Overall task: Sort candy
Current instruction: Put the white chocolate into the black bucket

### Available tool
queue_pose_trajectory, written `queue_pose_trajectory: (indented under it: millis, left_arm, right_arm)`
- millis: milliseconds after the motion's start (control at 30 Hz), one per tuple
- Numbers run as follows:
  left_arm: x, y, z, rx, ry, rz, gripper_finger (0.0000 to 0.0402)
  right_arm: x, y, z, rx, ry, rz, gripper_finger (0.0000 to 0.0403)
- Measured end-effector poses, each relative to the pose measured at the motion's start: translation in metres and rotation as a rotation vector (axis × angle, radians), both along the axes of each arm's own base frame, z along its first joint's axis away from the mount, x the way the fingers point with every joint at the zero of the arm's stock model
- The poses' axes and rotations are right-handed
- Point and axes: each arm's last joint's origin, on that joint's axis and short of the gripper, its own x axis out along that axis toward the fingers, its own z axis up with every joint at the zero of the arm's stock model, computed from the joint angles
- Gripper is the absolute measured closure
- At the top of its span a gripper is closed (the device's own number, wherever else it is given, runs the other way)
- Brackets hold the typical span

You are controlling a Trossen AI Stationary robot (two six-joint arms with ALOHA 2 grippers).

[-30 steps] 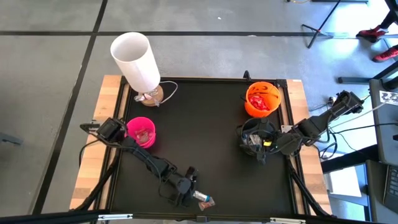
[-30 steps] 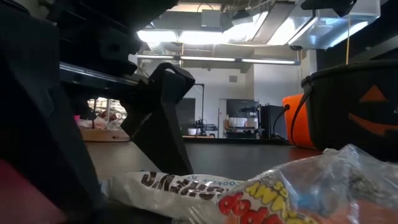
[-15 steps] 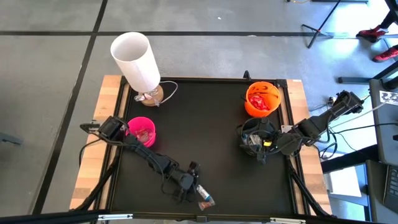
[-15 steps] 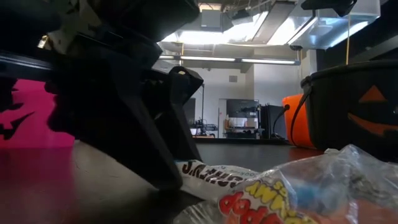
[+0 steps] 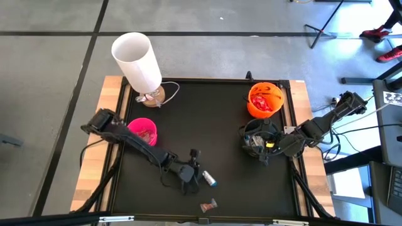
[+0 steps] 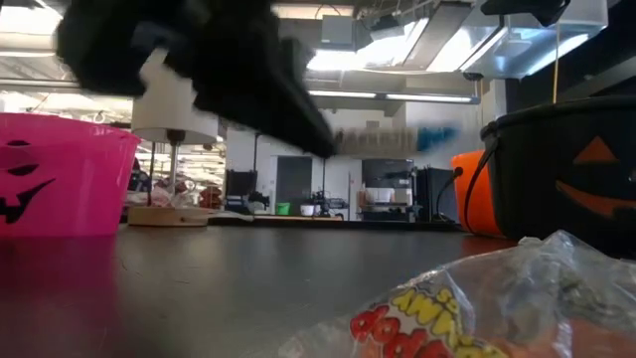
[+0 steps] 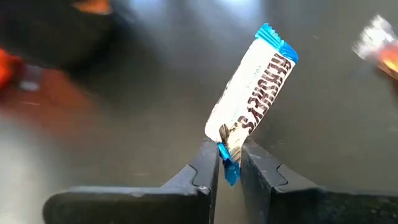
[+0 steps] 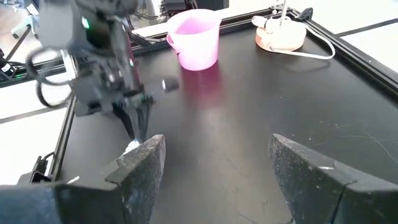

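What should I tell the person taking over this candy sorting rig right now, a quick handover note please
Left gripper: shut on the blue-and-white candy bar, pinching its wrapper end, lifted off the black mat.
Right gripper: open, parked by the black bowl.
Candy: one red-and-clear wrapped piece lies at the mat's near edge.
Done: some red candy sits in the orange bowl and some pieces in the pink bowl.
Left: drop the held bar into a bowl, then pick up the loose piece.
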Motion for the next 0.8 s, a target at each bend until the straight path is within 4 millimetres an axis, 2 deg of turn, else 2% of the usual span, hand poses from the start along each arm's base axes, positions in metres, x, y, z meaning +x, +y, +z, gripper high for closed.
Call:
queue_pose_trajectory:
  millis: [133, 267, 400, 500, 667, 800]
  left_arm:
    - [0.001, 0.014, 0.027, 0.074, -0.115, 0.093, 0.0364]
    - [0.001, 0.029, 0.049, 0.189, -0.229, 0.268, 0.0364]
    - [0.003, 0.041, 0.061, 0.255, -0.327, 0.434, 0.0364]
    - [0.008, 0.046, 0.069, 0.269, -0.393, 0.473, 0.0364]
    - [0.012, 0.048, 0.078, 0.243, -0.488, 0.54, 0.0364]
    - [0.011, 0.049, 0.081, 0.28, -0.508, 0.573, 0.0364]
  right_arm:
    - [0.0, 0.0, 0.0, 0.017, -0.006, -0.007, 0.0118]
    - [0.006, 0.004, -0.003, 0.046, -0.006, -0.024, 0.0118]
    - [0.021, 0.013, -0.008, 0.05, -0.029, -0.045, 0.0118]
    - [0.037, 0.015, -0.015, 0.044, -0.052, -0.092, 0.0118]
    - [0.061, 0.0, -0.026, 0.033, -0.059, -0.238, 0.0118]
    - [0.077, -0.017, -0.026, 0.104, -0.079, -0.249, 0.0118]
